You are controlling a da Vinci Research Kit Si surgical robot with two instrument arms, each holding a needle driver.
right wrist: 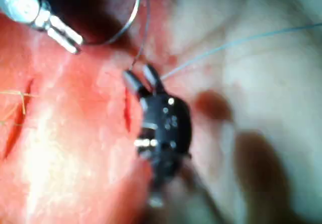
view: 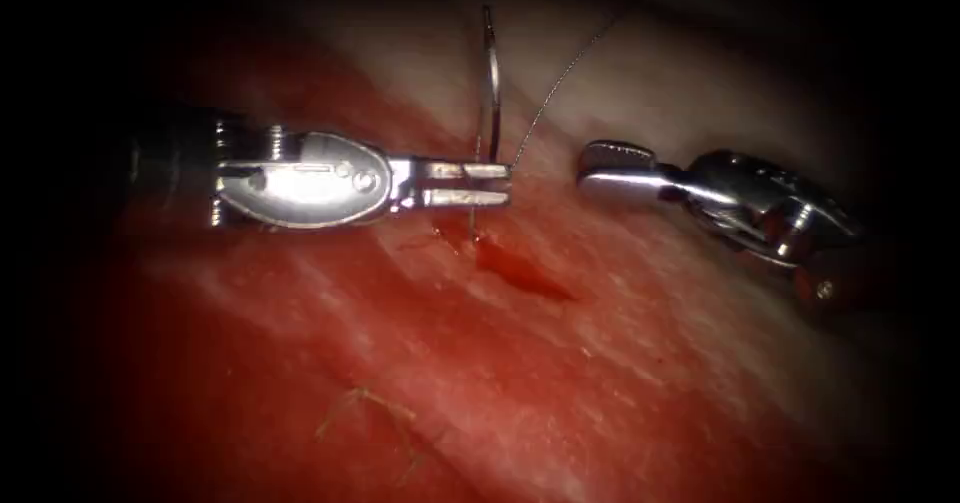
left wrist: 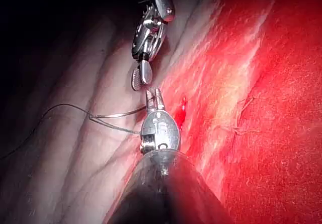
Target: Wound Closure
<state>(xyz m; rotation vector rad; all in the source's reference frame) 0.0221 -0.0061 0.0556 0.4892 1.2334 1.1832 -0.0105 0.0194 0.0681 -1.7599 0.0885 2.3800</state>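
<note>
My left tool (view: 505,184) comes in from the left, its jaws shut on the curved needle (view: 489,73) low on its curve. The needle stands upright; its long arc rises above the jaws and below them thread meets the tissue (view: 620,363) at the upper end of the cut (view: 525,275). Thread (view: 570,68) runs from beside the left jaws up and to the right. My right tool (view: 585,168) hovers just right of the cut, jaws slightly open (right wrist: 141,75) and holding nothing. The left wrist view has the needle (left wrist: 118,115) crossing the left jaws (left wrist: 155,94).
Red fluid fills the cut and wets the tissue around it. Loose yellowish thread ends (view: 370,403) lie on the tissue below and left of the cut, also in the left wrist view (left wrist: 241,128). Pale tissue (view: 680,93) lies behind the tools.
</note>
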